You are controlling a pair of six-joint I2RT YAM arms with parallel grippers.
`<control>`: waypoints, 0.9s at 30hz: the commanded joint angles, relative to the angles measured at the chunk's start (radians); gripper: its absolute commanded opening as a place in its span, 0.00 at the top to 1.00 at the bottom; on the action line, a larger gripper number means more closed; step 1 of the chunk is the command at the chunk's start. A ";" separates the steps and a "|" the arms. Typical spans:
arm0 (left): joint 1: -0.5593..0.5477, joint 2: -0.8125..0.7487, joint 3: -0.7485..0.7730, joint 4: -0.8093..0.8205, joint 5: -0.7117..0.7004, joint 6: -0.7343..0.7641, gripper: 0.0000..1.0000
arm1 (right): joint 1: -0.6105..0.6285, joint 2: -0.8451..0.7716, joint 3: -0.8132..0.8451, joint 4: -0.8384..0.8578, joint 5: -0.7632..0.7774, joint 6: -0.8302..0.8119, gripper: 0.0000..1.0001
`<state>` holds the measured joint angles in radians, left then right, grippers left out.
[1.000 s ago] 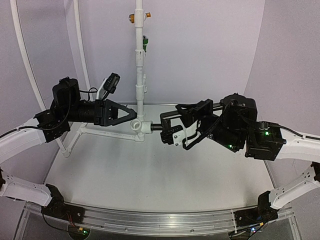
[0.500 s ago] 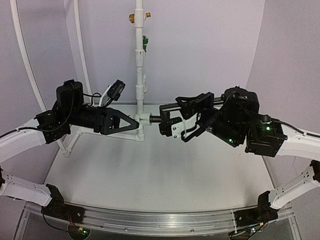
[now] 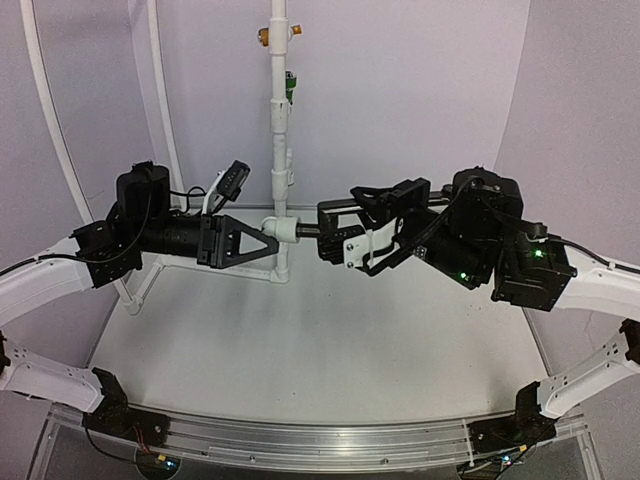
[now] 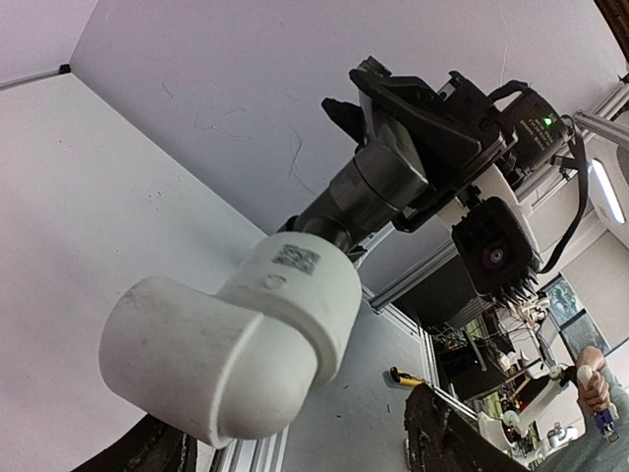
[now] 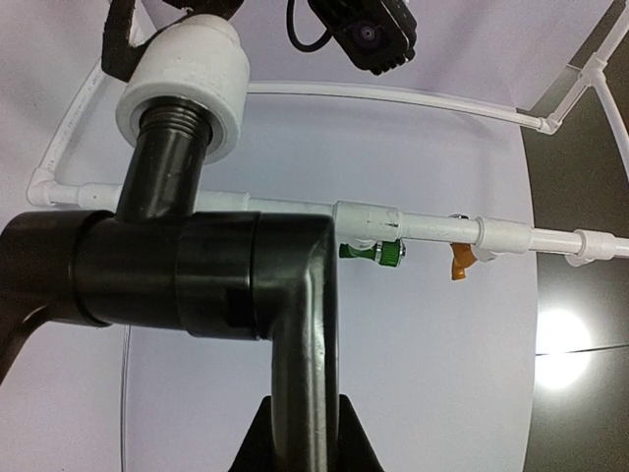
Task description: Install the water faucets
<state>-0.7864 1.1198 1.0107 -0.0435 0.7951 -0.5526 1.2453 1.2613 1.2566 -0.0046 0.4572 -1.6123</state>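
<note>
- Right gripper (image 3: 338,243): closed on the stem of the black faucet (image 3: 311,232), with the stem running down between both fingers in the right wrist view.
- Faucet position: held off the table (image 3: 320,350), roughly level, pointing toward the left arm.
- Faucet end: entered into the socket of the white elbow fitting (image 3: 277,228); some thread exposed just outside the socket rim in the right wrist view.
- Left gripper (image 3: 272,243): jaws apart, set on either side of the elbow fitting.
- Left wrist view: elbow fitting large and central, with a clear gap between it and the finger on the right. Contact with the other finger cannot be told.
- Elbow fitting: located between the two grippers, just in front of the foot of the tall white pipe (image 3: 279,120).
- White pipe: upright at the back of the table, carrying a green fitting (image 3: 289,88) and, higher up, an orange fitting (image 3: 264,36).
- Both arms: reaching inward from opposite sides, grippers facing each other across the elbow fitting.
</note>
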 commanded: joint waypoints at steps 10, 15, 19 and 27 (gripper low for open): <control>0.002 -0.024 0.031 0.151 -0.038 -0.048 0.24 | 0.005 -0.052 0.000 0.082 -0.049 0.051 1.00; 0.002 -0.039 0.038 0.157 -0.029 -0.058 0.24 | 0.007 -0.062 -0.023 0.075 -0.061 0.027 1.00; 0.001 -0.056 0.037 0.174 -0.007 -0.061 0.24 | 0.008 -0.056 -0.016 0.071 -0.054 0.029 1.00; 0.001 -0.065 0.023 0.184 0.080 -0.071 0.30 | 0.009 -0.041 0.013 0.066 -0.037 0.024 1.00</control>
<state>-0.7864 1.0730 1.0107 0.0898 0.8095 -0.6104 1.2472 1.2472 1.2148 -0.0371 0.4031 -1.5993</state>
